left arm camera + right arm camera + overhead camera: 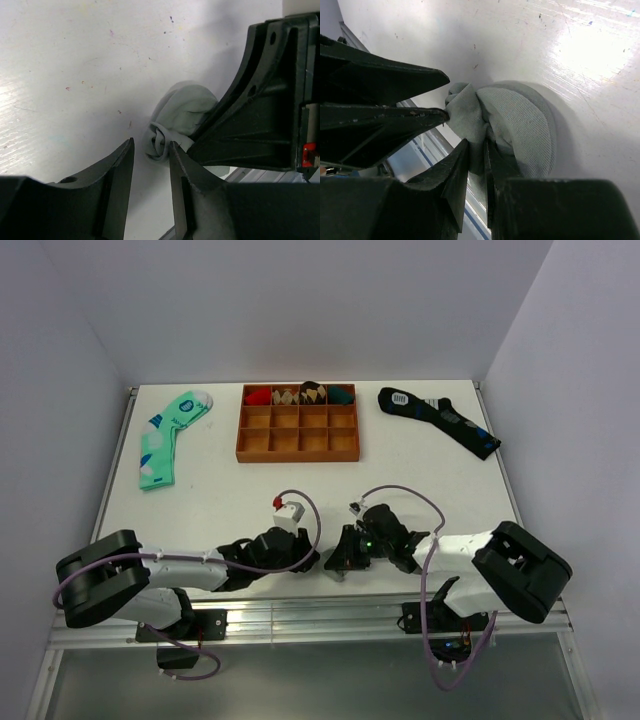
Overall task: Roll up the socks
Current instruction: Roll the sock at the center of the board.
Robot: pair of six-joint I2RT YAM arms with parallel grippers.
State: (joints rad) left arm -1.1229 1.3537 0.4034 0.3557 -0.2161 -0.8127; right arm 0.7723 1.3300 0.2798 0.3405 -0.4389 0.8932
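Top view only: both arms bent inward, heads meeting at the near edge of the table (220, 490); mint-green sock (165, 440) far left, navy sock (445, 420) far right, orange tray (298, 458) btwn them w/ rolled pairs in its back row; can't make out the grey bundle under the heads from there. Wrist cams fill that in: right wrist shows the socks (520, 125) as a light-grey rounded wad lying on the table, one fold drawn into the narrow slit of the right claw (475, 147), which is clenched on that fabric; left wrist shows the left claw (151, 145) w/ jaws parted, bare table visible in the gap, the wad's twisted end just past the tips and touching one finger (180, 170), so released, not grasping; right claw's black body sits against the wad's other side.
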